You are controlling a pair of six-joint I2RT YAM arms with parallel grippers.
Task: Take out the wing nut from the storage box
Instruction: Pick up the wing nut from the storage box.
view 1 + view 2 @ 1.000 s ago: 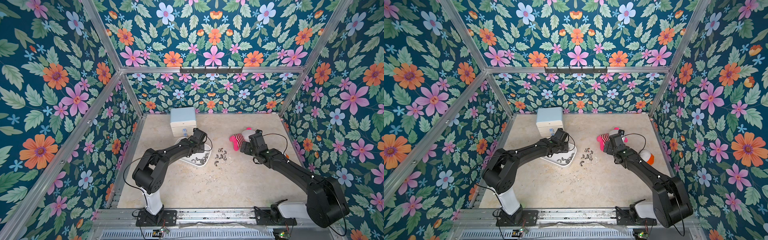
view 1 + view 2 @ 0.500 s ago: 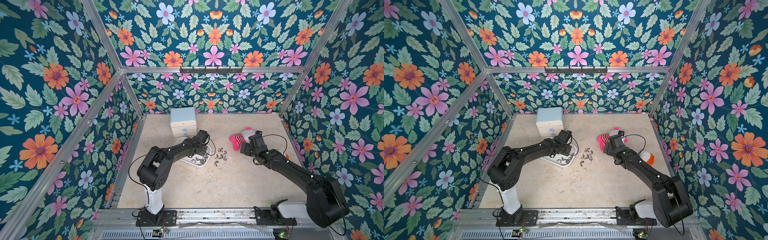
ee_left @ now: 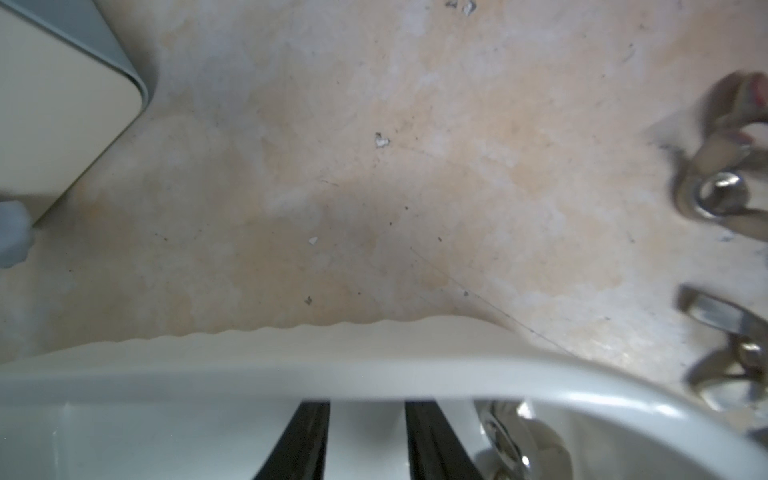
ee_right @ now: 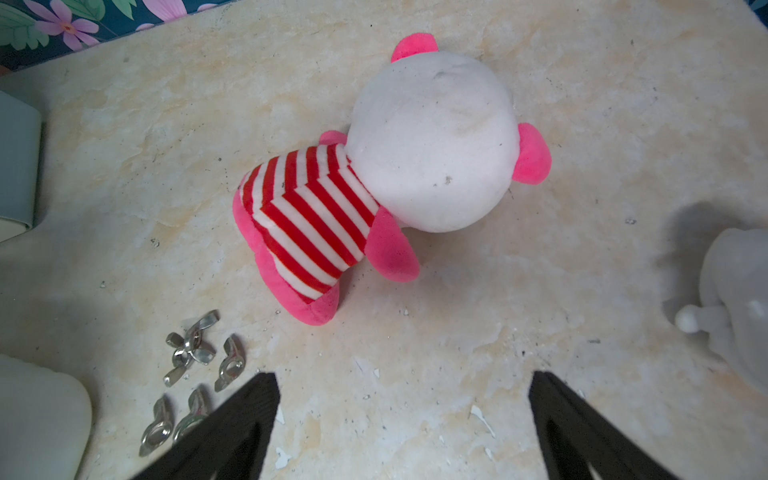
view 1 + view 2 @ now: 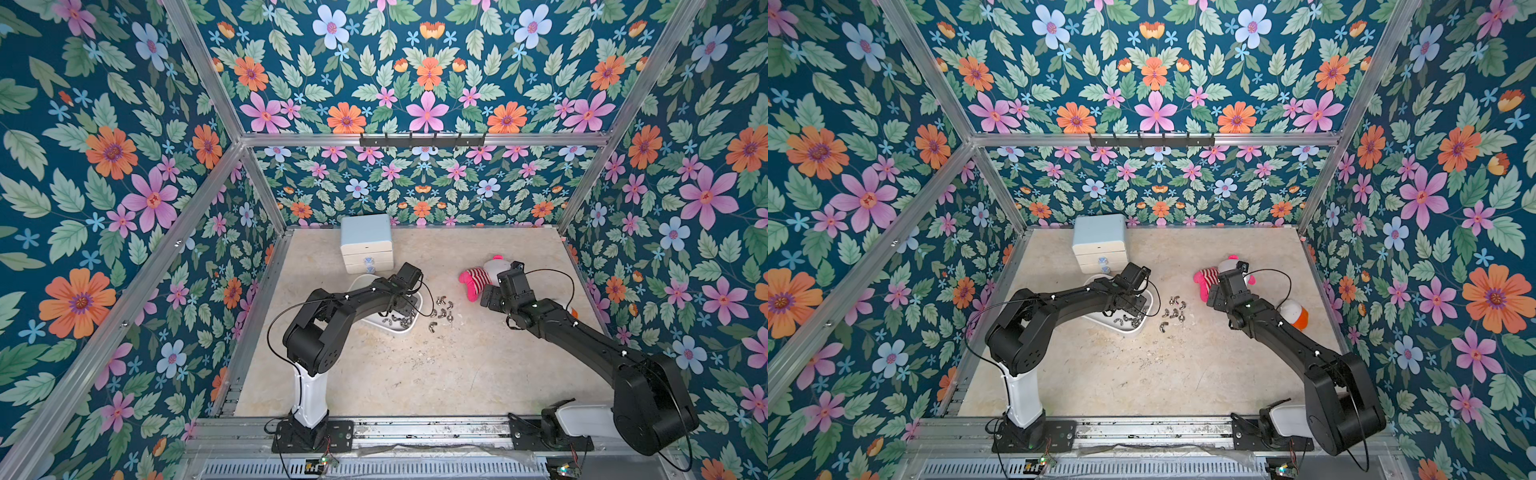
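The storage box [image 5: 409,329] [image 5: 1136,331] is a shallow white tub left of centre, with several metal wing nuts [image 5: 398,321] [image 5: 1128,320] at its near end. My left gripper [image 5: 402,311] [image 5: 1133,309] reaches down into it. In the left wrist view the left gripper [image 3: 368,415] stands inside the rim [image 3: 249,374], jaws a narrow gap apart with only white tub between them. One wing nut [image 3: 511,440] lies just beside a finger [image 3: 432,440]. My right gripper [image 5: 486,297] [image 5: 1212,297] [image 4: 403,378] hangs wide open and empty above the table.
Several loose wing nuts [image 5: 442,309] [image 5: 1173,309] [image 4: 195,353] lie on the table right of the box. A pink striped plush toy [image 5: 478,278] [image 4: 415,166] lies by the right gripper. A blue-topped drawer chest [image 5: 365,241] [image 3: 50,104] stands behind the box. An orange-and-white object [image 5: 1293,313] sits far right.
The left arm's elbow has swung forward and its wrist has eased slightly right over the box. The right arm has hardly moved.
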